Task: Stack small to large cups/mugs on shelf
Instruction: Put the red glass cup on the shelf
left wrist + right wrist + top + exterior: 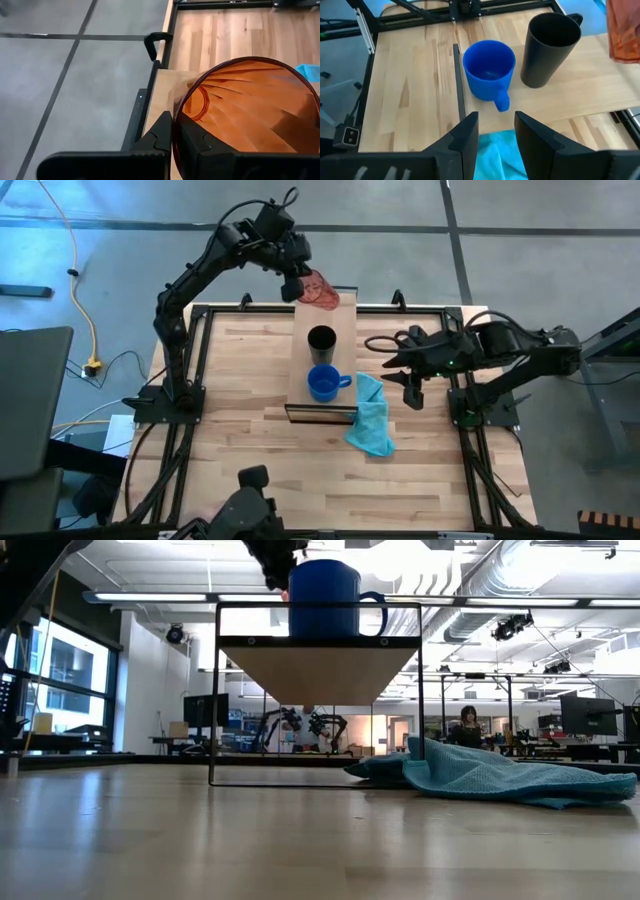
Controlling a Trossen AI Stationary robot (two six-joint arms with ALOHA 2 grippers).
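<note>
A translucent red-orange tumbler (322,290) is held tilted over the far end of the shelf (303,330), a light-wood board on a black frame. My left gripper (298,288) is shut on it. The black cup (321,340) stands upright mid-shelf. The blue mug (322,383) stands on the shelf's near end, its handle pointing right. In the low view only the blue mug (325,585) shows on the shelf (318,665). My right gripper (400,380) is open and hovers right of the shelf, over the cloth and facing the mug (489,70). My left gripper (174,137) holds the tumbler by its rim (176,107). The wall is pinched with one finger (195,142) inside the mouth and the other (159,135) outside. The tumbler is tilted, with its base away from the gripper. Whether the base touches the shelf I cannot tell.
A light-blue cloth (372,418) lies crumpled on the slatted tabletop just right of the shelf's near end, and shows in the low view (490,775). Black clamps (156,42) and a frame rail run along the table's far edge. Bare wood lies left of the shelf (245,370).
</note>
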